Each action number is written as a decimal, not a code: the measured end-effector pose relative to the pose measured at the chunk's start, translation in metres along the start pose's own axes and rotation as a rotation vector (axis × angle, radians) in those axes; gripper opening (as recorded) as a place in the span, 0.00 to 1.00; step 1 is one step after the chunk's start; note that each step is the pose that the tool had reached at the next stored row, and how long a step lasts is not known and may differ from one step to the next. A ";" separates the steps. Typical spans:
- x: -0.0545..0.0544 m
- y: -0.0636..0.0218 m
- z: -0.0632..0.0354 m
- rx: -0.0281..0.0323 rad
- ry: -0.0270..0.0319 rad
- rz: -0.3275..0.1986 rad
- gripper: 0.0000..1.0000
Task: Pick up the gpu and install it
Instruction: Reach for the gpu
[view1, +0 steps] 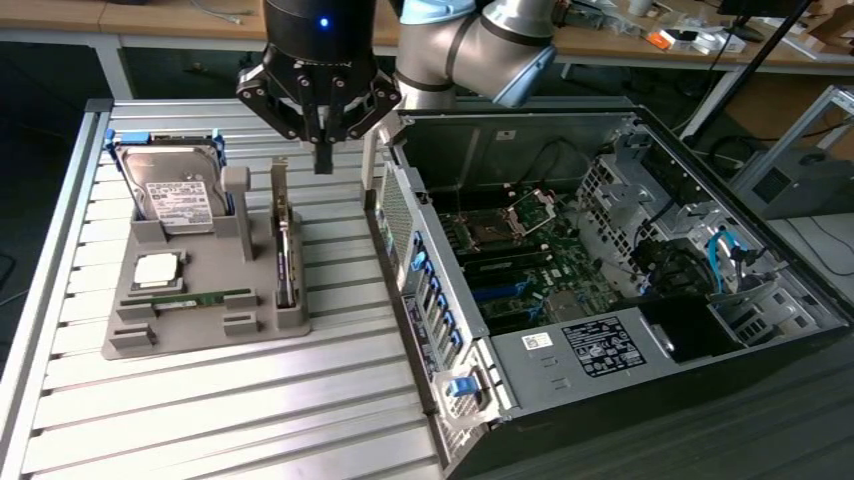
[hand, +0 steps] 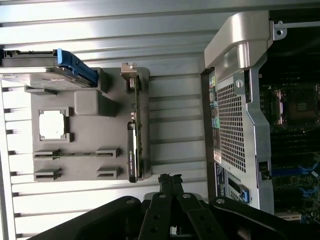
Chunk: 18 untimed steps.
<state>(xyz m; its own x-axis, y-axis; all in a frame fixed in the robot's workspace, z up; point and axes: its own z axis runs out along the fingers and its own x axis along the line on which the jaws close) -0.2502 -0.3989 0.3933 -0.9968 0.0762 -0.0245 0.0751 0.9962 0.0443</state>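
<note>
The gpu (view1: 283, 240) is a thin dark card with a silver bracket at its far end. It stands on edge in the slot along the side of the grey tray (view1: 200, 335) nearest the computer case. My gripper (view1: 322, 160) hangs above the gap between the tray and the case, to the case side of the gpu and apart from it. Its fingers are shut together with nothing between them. In the wrist view the gpu (hand: 133, 142) runs along the tray's edge, a short way from my shut gripper (hand: 170, 179).
The tray also holds a silver hard drive (view1: 174, 190) with blue rails, a square CPU (view1: 158, 268) and a green RAM stick (view1: 200, 298). The open computer case (view1: 441, 330) lies at the exterior view's right, its motherboard (view1: 521, 260) exposed. Slatted metal table (view1: 240, 410) lies underneath.
</note>
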 end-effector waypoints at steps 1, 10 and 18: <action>0.001 0.0000 0.0000 0.0000 -0.0001 0.000 0.11; 0.008 -0.0006 -0.0002 0.0000 0.0000 0.000 0.11; 0.020 -0.0015 -0.0005 0.0000 0.0000 0.000 0.11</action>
<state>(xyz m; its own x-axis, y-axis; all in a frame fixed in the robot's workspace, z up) -0.2707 -0.3989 0.3933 -0.9968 0.0763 -0.0245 0.0752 0.9962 0.0443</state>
